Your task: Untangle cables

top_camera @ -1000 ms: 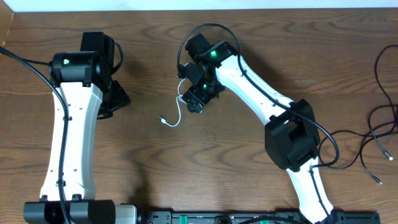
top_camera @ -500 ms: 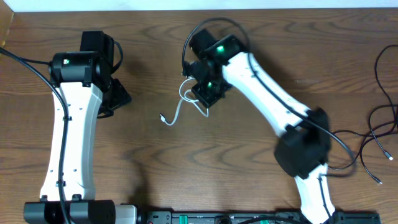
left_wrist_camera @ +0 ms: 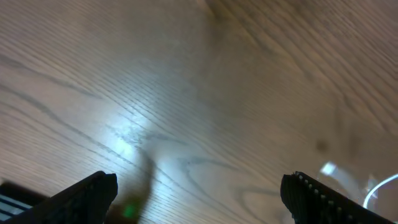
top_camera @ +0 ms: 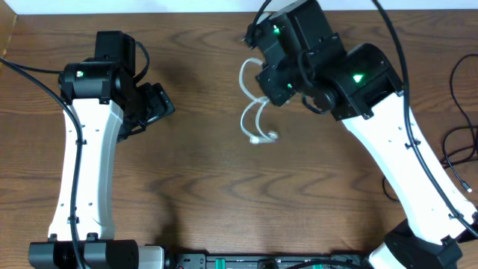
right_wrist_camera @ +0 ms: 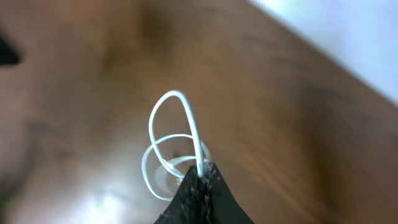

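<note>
The white cable (top_camera: 252, 106) hangs in loose loops from my right gripper (top_camera: 271, 84), which is shut on it near the table's back middle. Its plug end (top_camera: 262, 138) dangles lowest. In the right wrist view the pinched white cable (right_wrist_camera: 175, 134) rises from the closed fingertips of the right gripper (right_wrist_camera: 202, 176) and curls into two loops over the wood. My left gripper (top_camera: 157, 104) stands open to the left, apart from the cable. Its fingers (left_wrist_camera: 93, 194) are spread wide over bare wood around the left gripper (left_wrist_camera: 199, 200). A thin black cable (top_camera: 457, 84) lies at the right edge.
The wooden table (top_camera: 202, 194) runs under both arms. More loops of thin black cable (top_camera: 450, 146) trail along the far right, partly behind the right arm. A pale strip (top_camera: 149, 6) borders the table's back edge.
My right gripper has shut on the white cable and lifted it up and to the right, off the table. The left gripper has turned slightly toward it.
</note>
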Controlling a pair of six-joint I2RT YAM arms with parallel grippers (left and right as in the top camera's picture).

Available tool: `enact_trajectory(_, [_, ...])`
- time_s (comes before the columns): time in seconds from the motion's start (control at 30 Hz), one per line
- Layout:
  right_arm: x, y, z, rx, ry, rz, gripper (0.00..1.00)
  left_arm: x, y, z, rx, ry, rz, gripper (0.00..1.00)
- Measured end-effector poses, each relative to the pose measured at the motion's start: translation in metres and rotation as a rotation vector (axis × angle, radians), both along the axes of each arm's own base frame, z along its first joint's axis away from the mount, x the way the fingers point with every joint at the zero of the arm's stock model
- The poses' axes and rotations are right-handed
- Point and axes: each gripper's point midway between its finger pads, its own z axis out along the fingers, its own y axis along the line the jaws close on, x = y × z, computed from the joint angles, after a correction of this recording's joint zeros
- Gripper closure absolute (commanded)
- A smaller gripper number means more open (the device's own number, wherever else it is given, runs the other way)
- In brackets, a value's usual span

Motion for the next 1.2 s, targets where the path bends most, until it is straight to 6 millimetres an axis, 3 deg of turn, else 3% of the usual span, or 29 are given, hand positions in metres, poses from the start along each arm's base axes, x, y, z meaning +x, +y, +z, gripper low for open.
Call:
enact_trajectory(0.13, [0.022, -0.033, 0.020, -0.022, -0.105, -0.183, 0.99, -0.001, -0.002, 0.000, -0.009, 0.003, -0.005, 0.10])
enact_trajectory(0.23, [0.042, -0.071, 0.030, -0.037, -0.164, -0.361, 0.99, -0.002, -0.003, 0.000, -0.016, 0.007, -0.007, 0.11])
enact_trajectory(0.37, [0.068, -0.146, 0.036, -0.032, -0.197, -0.641, 0.99, -0.002, -0.004, 0.000, -0.019, 0.009, -0.011, 0.11])
enact_trajectory(0.53, [0.078, -0.242, 0.031, -0.011, -0.165, -0.895, 0.99, -0.002, -0.004, -0.001, -0.020, 0.010, -0.026, 0.10])
enact_trajectory(0.73, [0.058, -0.347, 0.020, 0.010, -0.099, -1.181, 0.99, 0.002, -0.007, 0.000, -0.005, -0.008, -0.100, 0.10])
enact_trajectory(0.8, [0.044, -0.392, 0.017, 0.036, -0.081, -1.303, 0.99, 0.005, -0.013, 0.001, 0.002, -0.021, -0.147, 0.10])
enact_trajectory(0.87, [0.031, -0.420, 0.014, 0.053, -0.063, -1.374, 0.99, 0.009, -0.025, 0.002, 0.007, -0.041, -0.205, 0.10])
enact_trajectory(0.97, [0.010, -0.459, 0.011, 0.083, -0.048, -1.481, 0.99, 0.013, -0.044, 0.004, 0.011, -0.069, -0.282, 0.10])
enact_trajectory(1.2, [-0.022, -0.515, -0.013, 0.101, 0.015, -1.632, 0.99, 0.010, -0.067, 0.004, 0.009, -0.071, -0.355, 0.10])
